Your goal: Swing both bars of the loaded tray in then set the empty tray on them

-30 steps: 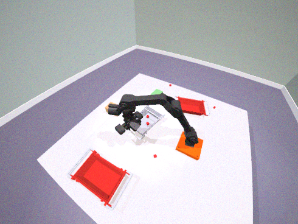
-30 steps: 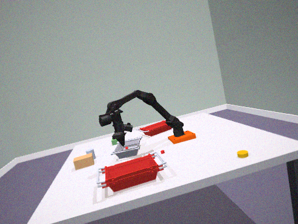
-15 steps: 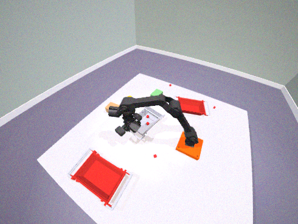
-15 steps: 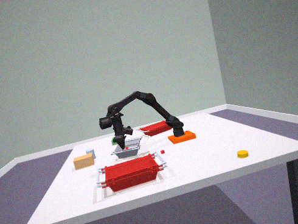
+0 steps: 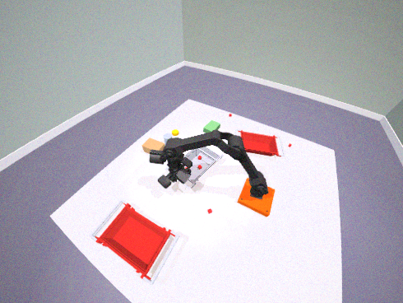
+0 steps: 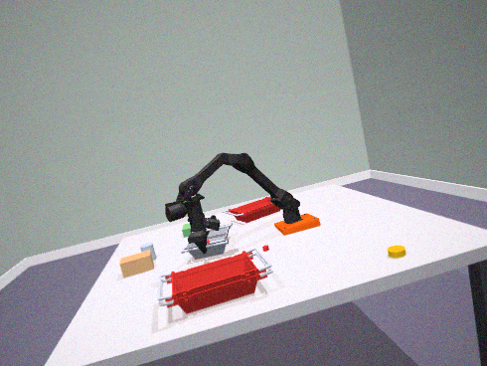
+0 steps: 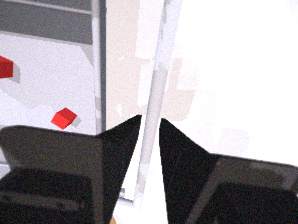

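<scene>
The loaded grey tray [image 5: 210, 165] [image 6: 211, 251] [image 7: 99, 90] stands mid-table, partly hidden by the arm, with small red blocks [image 5: 200, 157] [image 7: 64, 118] inside. Its near wire bar [image 7: 157, 85] is swung out beyond the tray's end; its far bar is not clear. My gripper [image 5: 183, 179] [image 6: 201, 250] [image 7: 150, 121] is low at that end, pointing down. Its fingers are slightly open, with the bar seen between the tips; contact is unclear. Two red trays look empty: a near one [image 5: 136, 239] [image 6: 214, 283], bars out, and a back one [image 5: 260, 143] [image 6: 255, 209]. Which is the task's tray is unclear.
An orange block [image 5: 153, 146] [image 6: 137, 264], a pale blue cylinder [image 5: 168, 137] and a green block [image 5: 211, 126] stand behind the gripper. A loose red cube [image 5: 210, 211] [image 6: 265, 248] lies near the arm's orange base [image 5: 257, 203] [image 6: 298, 226].
</scene>
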`<act>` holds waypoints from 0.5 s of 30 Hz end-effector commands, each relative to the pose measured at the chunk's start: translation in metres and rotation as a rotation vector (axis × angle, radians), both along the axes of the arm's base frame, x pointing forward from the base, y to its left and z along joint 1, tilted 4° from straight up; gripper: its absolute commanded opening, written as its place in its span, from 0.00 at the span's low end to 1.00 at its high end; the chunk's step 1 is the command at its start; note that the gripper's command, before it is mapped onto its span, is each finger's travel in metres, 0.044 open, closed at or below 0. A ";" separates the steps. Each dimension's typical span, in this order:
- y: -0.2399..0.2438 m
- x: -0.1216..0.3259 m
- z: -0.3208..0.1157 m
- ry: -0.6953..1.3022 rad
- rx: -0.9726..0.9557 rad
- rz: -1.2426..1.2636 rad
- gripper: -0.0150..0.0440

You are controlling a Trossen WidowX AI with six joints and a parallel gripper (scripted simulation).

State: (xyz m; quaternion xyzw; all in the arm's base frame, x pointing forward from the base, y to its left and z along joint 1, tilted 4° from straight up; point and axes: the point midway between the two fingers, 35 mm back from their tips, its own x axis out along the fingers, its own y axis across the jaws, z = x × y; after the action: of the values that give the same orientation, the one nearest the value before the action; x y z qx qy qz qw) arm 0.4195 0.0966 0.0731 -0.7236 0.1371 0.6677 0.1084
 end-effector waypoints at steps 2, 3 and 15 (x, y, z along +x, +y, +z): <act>-0.007 -0.003 0.011 -0.001 -0.006 0.005 0.40; -0.010 -0.004 0.017 -0.001 -0.006 0.005 0.40; -0.037 -0.016 0.033 -0.001 -0.009 0.005 0.40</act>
State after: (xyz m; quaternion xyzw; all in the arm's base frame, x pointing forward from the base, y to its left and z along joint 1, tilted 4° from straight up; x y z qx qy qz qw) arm 0.4081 0.0769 0.1083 -0.7290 0.1269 0.6639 0.1078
